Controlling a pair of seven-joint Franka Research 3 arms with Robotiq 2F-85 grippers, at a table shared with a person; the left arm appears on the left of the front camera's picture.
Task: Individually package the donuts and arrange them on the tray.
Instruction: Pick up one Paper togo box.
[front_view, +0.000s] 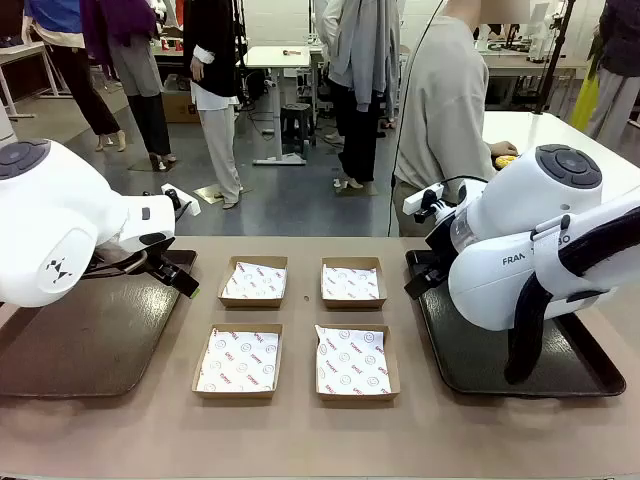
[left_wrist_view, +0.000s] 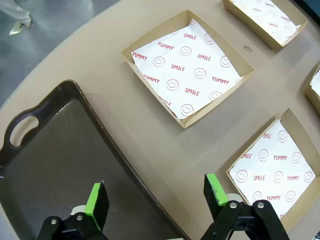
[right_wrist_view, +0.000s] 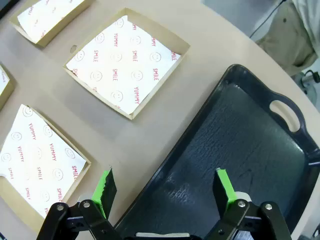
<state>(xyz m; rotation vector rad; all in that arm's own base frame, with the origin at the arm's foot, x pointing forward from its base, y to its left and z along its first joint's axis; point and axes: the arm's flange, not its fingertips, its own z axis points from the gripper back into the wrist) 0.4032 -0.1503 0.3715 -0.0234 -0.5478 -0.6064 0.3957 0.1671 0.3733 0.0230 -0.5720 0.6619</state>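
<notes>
Left gripper (left_wrist_view: 155, 196), jaws wide and empty, hovers over brown tray (left_wrist_view: 50, 150) at seven o'clock; right gripper (right_wrist_view: 165, 186), equally wide and empty, over black tray (right_wrist_view: 240, 130).

White, rounded shells are being worn by the left arm (front_view: 55, 225) and right arm (front_view: 530, 250); a black cable (front_view: 521, 330) is being carried behind the right wrist. The left gripper (left_wrist_view: 155, 197) is being shown with black, screw-studded fingers (left_wrist_view: 242, 222) and green pads (left_wrist_view: 215, 189).
</notes>
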